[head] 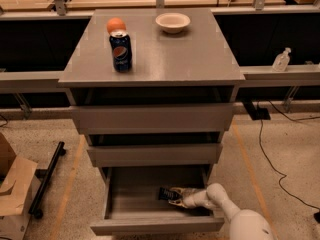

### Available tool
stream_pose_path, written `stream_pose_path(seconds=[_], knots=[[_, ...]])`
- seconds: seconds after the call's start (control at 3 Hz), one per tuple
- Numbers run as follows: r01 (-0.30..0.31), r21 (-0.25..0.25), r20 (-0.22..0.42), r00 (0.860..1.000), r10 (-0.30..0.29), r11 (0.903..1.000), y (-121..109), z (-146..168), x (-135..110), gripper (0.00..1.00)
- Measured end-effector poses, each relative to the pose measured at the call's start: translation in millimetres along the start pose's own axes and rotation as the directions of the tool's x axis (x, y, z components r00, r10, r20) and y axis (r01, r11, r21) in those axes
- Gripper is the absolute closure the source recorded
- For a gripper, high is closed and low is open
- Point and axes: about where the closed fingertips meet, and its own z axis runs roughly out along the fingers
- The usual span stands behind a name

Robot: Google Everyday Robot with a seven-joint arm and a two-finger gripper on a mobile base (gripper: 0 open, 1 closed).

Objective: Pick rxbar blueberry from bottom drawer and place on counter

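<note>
Camera view.

1. The cabinet stands at centre, seen from above and in front. The bottom drawer (134,203) is pulled out, and its floor shows from the left wall to just past the middle. The two drawers above it are stepped forward only slightly, so their insides are dark and hidden.

2. The gripper (176,196) is inside the bottom drawer, right of centre and nearer the front. The white arm (220,198) enters over the drawer's right front corner. The rounded body (250,228) behind it is cut off by the lower edge.

3. The bar (165,193) is in the bottom drawer, a small dark shape at the tip of the gripper. Its left end shows and its right end is covered by the gripper. Whether the gripper is clenched on the bar or merely touching it cannot be told. It is also unclear whether the bar rests on the drawer floor or sits just above it.

4. The counter (170,56) carries three things:
   - A can (121,51) stands upright at the left.
   - An orange (116,24) sits just behind the can, its lower part hidden.
   - A bowl (173,22) sits near the back edge, apart from both.

5. A clear bottle (281,60) stands on the ledge to the right. A cardboard box (15,189) at lower left is cut off by the frame.
</note>
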Motion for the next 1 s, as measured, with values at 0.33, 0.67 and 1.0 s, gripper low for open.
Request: stream_pose_path(seconds=[0.33,0.67,1.0], knots=[[0.0,0.0,0.0,1.0,0.0,1.0,0.0,0.0,0.0,1.0],[0.0,0.0,0.0,1.0,0.0,1.0,0.1,0.1,-0.1,0.83],[0.0,0.0,0.0,1.0,0.0,1.0,0.1,0.0,-0.3,0.84]])
